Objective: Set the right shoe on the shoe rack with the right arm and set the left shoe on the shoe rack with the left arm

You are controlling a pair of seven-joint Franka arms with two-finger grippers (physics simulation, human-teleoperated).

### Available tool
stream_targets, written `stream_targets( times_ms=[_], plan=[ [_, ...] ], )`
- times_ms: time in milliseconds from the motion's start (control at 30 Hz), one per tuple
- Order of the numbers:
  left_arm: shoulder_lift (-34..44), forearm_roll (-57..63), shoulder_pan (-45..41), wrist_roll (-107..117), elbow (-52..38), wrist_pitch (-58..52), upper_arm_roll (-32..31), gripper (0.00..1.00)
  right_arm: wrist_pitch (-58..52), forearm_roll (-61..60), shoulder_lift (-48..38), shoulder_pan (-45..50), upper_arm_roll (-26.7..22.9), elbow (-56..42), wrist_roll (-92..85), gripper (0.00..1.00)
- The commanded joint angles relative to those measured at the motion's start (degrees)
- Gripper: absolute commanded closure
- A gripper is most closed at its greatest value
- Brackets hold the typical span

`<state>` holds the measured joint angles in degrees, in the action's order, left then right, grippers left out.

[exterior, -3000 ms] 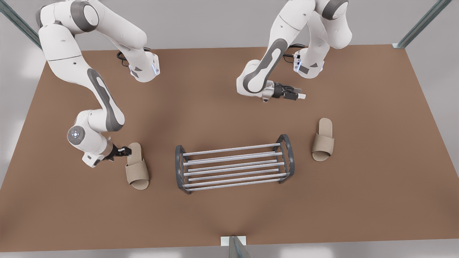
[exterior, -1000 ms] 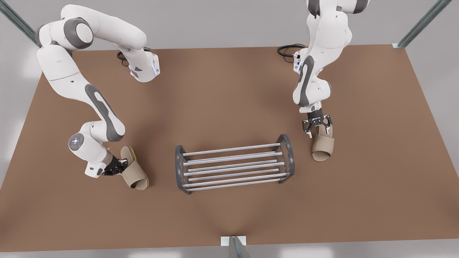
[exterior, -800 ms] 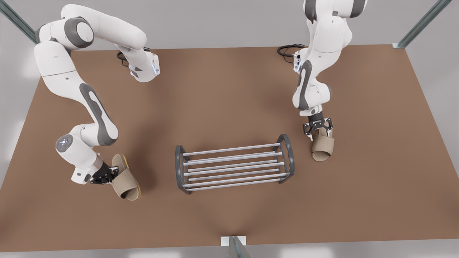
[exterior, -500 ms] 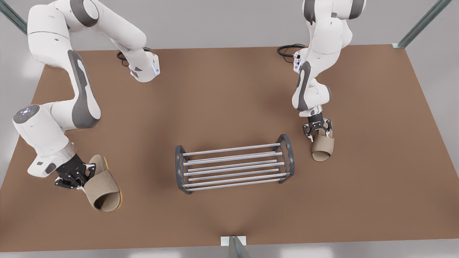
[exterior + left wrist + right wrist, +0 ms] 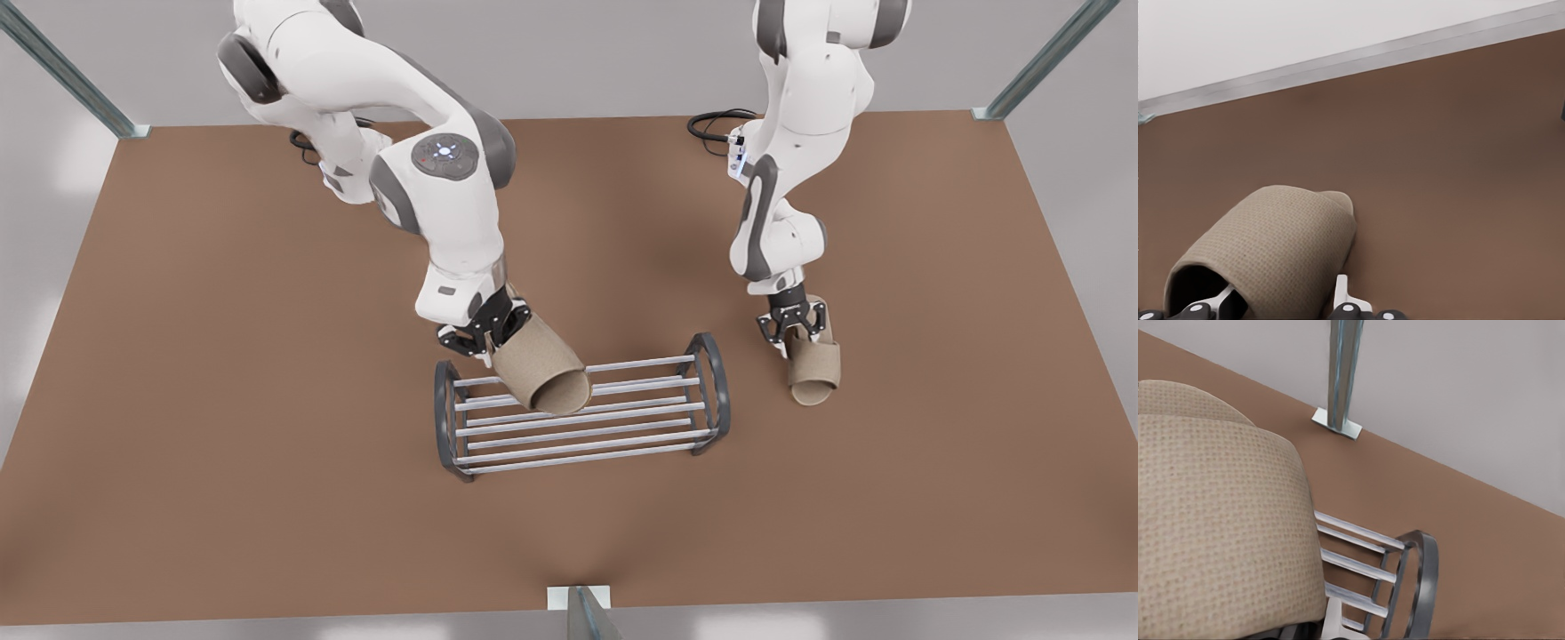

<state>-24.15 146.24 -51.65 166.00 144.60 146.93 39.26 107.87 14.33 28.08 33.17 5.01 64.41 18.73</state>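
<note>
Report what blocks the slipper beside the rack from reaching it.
Nothing visible: bare table separates the left slipper, in the left gripper, from the shoe rack. The right gripper holds the right slipper over the other end.

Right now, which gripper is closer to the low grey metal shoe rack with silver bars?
The right gripper: it holds a beige fabric slipper directly above the shoe rack. The left gripper grips the other slipper on the brown table, beside the rack's end.

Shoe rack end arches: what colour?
Dark grey, joined by pale silver bars; the shoe rack shows best in the front view.
</note>
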Motion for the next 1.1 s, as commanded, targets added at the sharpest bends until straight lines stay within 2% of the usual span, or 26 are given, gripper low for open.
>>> stream_targets(
  times_ms=[0,167,200,233,367,533,633,767,867,967,1067],
  plan=[
    [0.0,-0.2,0.3,41.5,0.0,-0.2,0.0,0.28,-3.7,-1.9,1.8,5.1,-5.4,-1.5,69.9,0.79],
    [-0.5,-0.2,1.9,41.7,-0.4,-0.6,0.0,0.28,-3.5,-1.6,6.8,9.5,-7.4,-1.7,78.3,0.79],
    [-0.7,-0.2,1.9,41.8,-0.6,-0.6,-0.1,0.28,-2.9,-1.5,8.1,11.1,-9.9,-1.7,78.0,0.79],
    [-0.7,-0.1,1.9,41.8,-0.6,-0.6,-0.1,0.28,-1.6,-1.1,9.5,11.5,-10.5,-2.4,77.7,0.79],
    [-0.7,-0.1,1.9,41.8,-0.8,-0.6,-0.1,0.39,0.4,4.1,11.8,12.4,-10.1,-2.4,77.1,0.79],
    [-0.6,0.0,1.6,41.4,-1.7,-0.5,-0.1,0.44,0.6,7.3,12.0,11.7,-10.0,-1.0,72.7,0.79],
    [-0.4,0.2,1.6,41.2,-2.6,-0.5,0.0,0.47,1.8,7.7,11.6,11.6,-9.8,0.9,65.8,0.79],
    [-0.4,0.5,1.5,41.2,-3.4,-0.5,-0.1,0.65,3.0,9.0,11.6,10.9,-9.8,2.3,53.7,0.79],
    [-0.4,1.3,1.5,41.2,-3.5,-0.6,-0.1,0.73,3.0,8.9,11.4,10.9,-9.3,3.1,42.7,0.79],
    [-0.4,1.3,1.5,41.2,-4.0,-0.6,-0.1,0.79,3.0,8.8,11.1,10.9,-8.5,4.2,36.5,0.79],
    [-0.4,1.4,1.3,40.5,-4.8,-0.5,-0.1,0.79,3.0,9.0,9.9,10.7,-7.9,7.0,34.5,0.79]
  ],
)
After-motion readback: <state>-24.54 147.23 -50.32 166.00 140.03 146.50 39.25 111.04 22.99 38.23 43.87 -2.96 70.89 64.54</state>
